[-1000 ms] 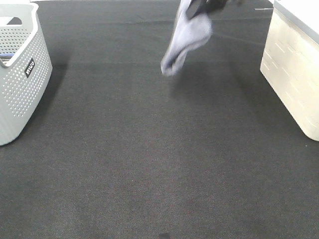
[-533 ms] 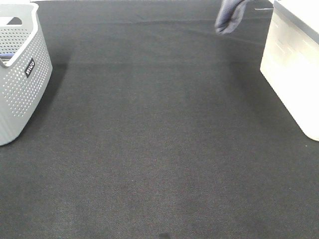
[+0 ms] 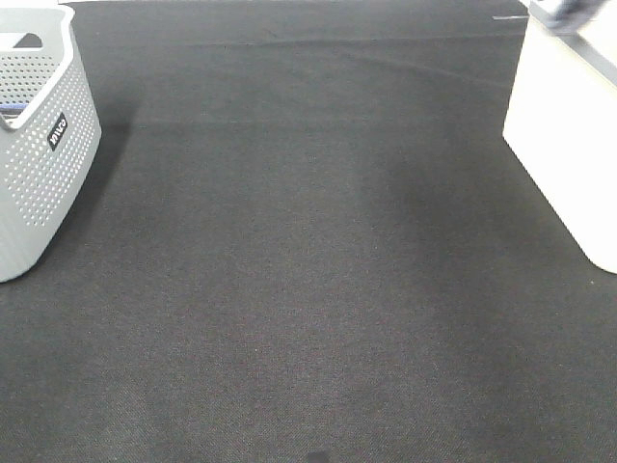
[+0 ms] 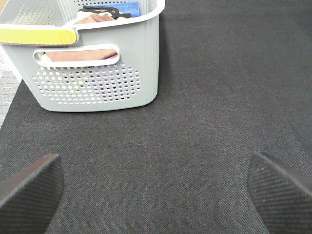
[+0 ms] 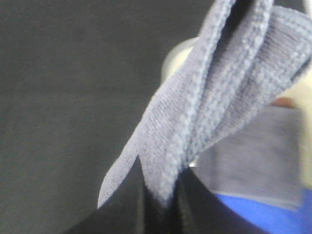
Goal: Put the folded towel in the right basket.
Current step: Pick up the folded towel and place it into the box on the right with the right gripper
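Note:
The folded grey-blue towel (image 5: 214, 97) hangs from my right gripper (image 5: 158, 204), which is shut on it. In the high view only a blurred bit of the towel (image 3: 564, 12) shows at the top right edge, above the cream right basket (image 3: 564, 145). The right arm itself is out of that view. In the right wrist view the towel hangs over the basket's rim (image 5: 178, 53), with grey cloth (image 5: 253, 161) and blue cloth (image 5: 263, 214) lying inside below it. My left gripper (image 4: 156, 195) is open and empty, low over the dark mat.
A grey perforated basket (image 3: 39, 164) stands at the left edge of the dark mat (image 3: 308, 289). In the left wrist view this basket (image 4: 97, 83) holds a pink cloth and a blue item.
The towel has travelled to the right and away from the mat's far middle to above the right basket, almost leaving the high view. The left gripper's state shows no change.

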